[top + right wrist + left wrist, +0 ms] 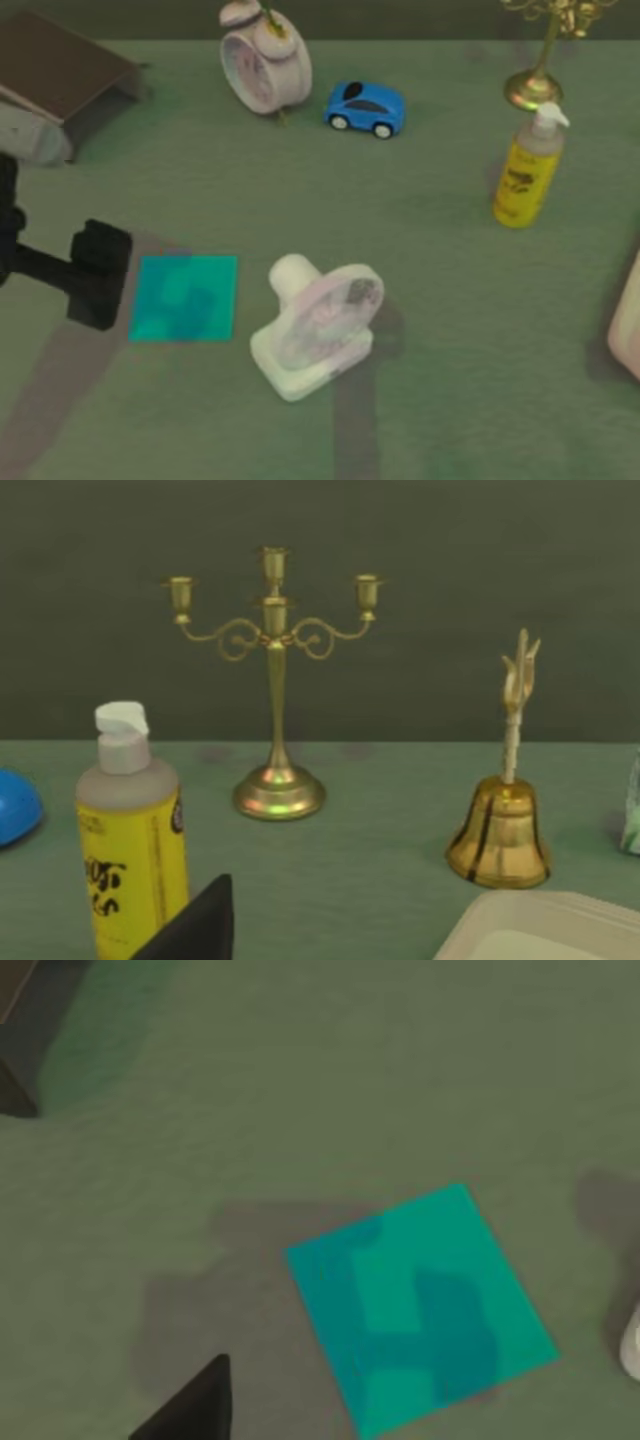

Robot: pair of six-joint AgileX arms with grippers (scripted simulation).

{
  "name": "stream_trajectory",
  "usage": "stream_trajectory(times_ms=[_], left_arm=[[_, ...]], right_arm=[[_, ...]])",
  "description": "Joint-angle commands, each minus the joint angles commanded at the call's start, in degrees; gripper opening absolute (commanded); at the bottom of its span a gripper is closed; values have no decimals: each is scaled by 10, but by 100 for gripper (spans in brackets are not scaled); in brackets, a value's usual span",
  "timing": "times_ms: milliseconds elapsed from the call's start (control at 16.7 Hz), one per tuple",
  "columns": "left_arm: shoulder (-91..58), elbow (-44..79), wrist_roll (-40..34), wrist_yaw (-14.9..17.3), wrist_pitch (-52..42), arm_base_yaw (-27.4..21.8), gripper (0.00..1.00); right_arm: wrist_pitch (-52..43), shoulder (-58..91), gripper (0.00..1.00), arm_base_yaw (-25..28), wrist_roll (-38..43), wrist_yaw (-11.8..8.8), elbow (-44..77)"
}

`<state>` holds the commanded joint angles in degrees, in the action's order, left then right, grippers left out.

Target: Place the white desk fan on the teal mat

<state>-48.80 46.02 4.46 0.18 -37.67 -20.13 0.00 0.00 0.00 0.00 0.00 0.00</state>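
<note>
— Where's the left tool right now?

— At the left of the top view, hanging over the desk just beside the left edge of the teal mat. Whether it is clenched or released, I cannot tell; from above it is only a dark block, and the left wrist view shows just one dark fingertip at the bottom of the frame. It grasps nothing that I can see.

— And the mat itself?

— Flat on the desk, lower left of centre, bare, with shadow across it. The left wrist view shows the same.

— The white desk fan?

— Standing on the desk just right of the mat, near it but apart, its cage face turned toward the lower right and its knob toward the top of the frame.

— What else is out?

— Along the top edge, an alarm clock and a blue toy car; at upper right a yellow pump bottle by a brass candelabra.

— The right tool?

— Not in the top view. The right wrist view shows one dark fingertip low in the frame, facing the bottle, candelabra and a brass bell; its state I cannot tell.
</note>
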Motion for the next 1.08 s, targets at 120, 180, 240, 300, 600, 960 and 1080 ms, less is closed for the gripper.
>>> stream_trajectory(times_ms=[120, 180, 240, 300, 600, 960, 1080], left_arm=[[-121, 112, 10, -1, -87, -45, 100], [-182, 168, 15, -1, -129, -68, 100], [-241, 223, 19, -1, -171, -90, 100], [-299, 277, 24, -1, -211, -111, 100], [-541, 502, 42, -1, -377, -201, 100], [-661, 630, 52, 0, -464, -251, 100], [-662, 631, 52, 0, -465, -251, 100]], right_arm=[[0, 0, 100, 0, 0, 0, 0], [0, 0, 100, 0, 0, 0, 0], [0, 0, 100, 0, 0, 0, 0], [0, 0, 100, 0, 0, 0, 0], [0, 0, 100, 0, 0, 0, 0], [0, 0, 100, 0, 0, 0, 0], [0, 0, 100, 0, 0, 0, 0]])
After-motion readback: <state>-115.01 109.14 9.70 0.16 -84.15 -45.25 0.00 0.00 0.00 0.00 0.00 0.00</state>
